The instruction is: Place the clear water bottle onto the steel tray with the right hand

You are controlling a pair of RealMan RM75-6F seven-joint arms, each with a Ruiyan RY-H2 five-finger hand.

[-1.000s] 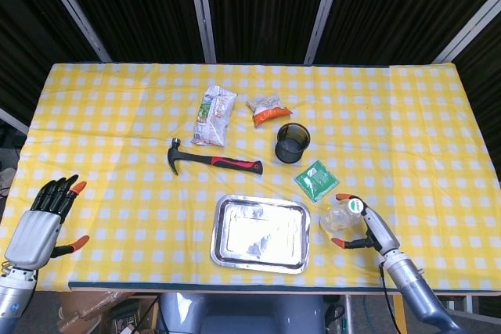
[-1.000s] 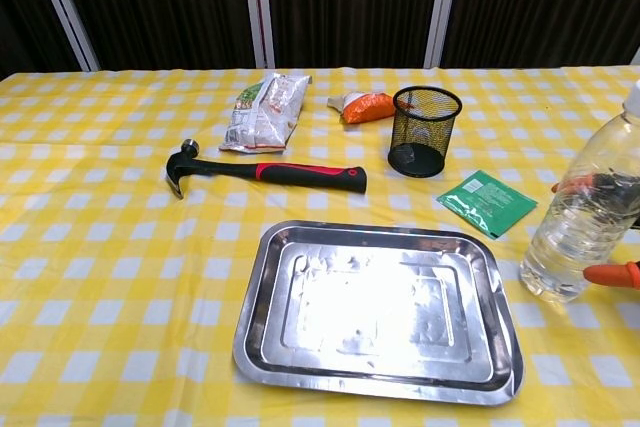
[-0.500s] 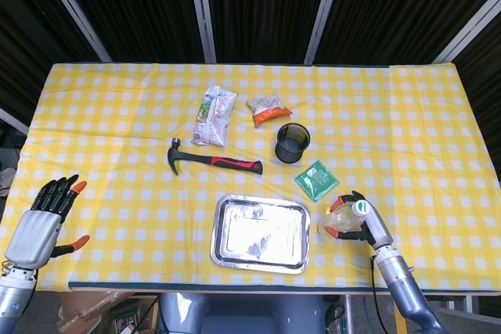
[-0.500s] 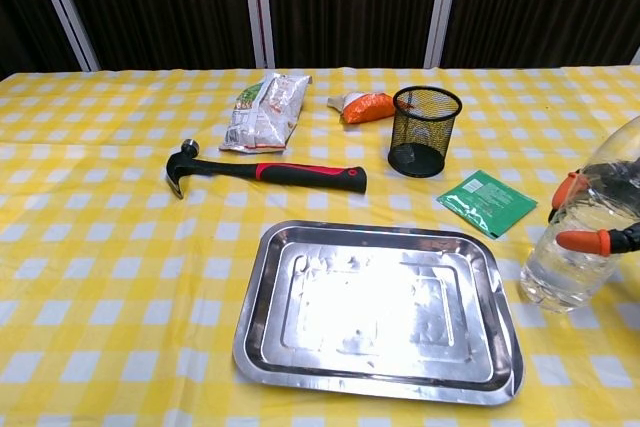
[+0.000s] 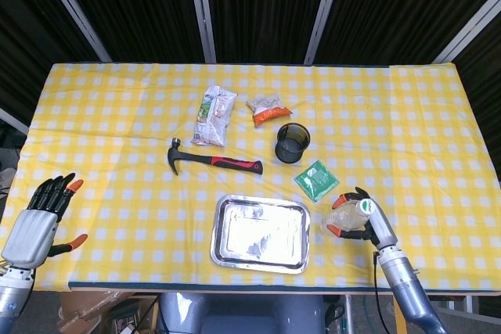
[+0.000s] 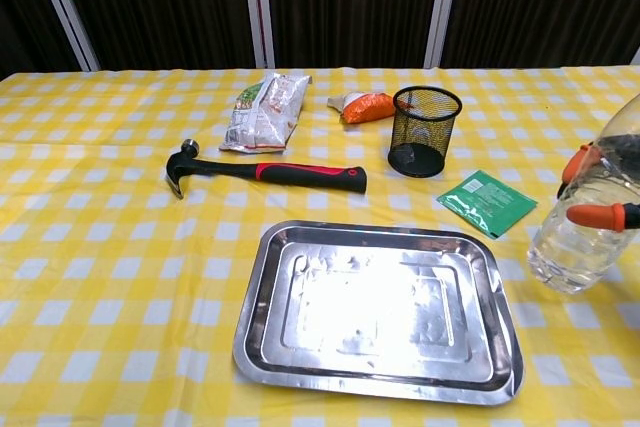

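Note:
My right hand [image 5: 362, 218] [image 6: 605, 187] grips the clear water bottle [image 5: 344, 217] [image 6: 586, 222], which is lifted just off the cloth and tilted, right of the tray. The steel tray [image 5: 261, 233] [image 6: 378, 308] lies bare at the front middle of the table. My left hand [image 5: 37, 224] hovers open at the front left edge, fingers spread, holding nothing; the chest view does not show it.
A green packet [image 5: 316, 179] [image 6: 487, 202] lies just behind the bottle. A black mesh cup [image 5: 292, 142] [image 6: 423, 130], a red-handled hammer [image 5: 213, 160] [image 6: 265, 171], a white snack bag [image 5: 213, 116] [image 6: 264, 109] and an orange-white packet [image 5: 268, 110] [image 6: 362, 105] sit behind the tray.
My right hand closed its fingers around the bottle, then raised and tilted it off the cloth. The left hand stayed nearly still.

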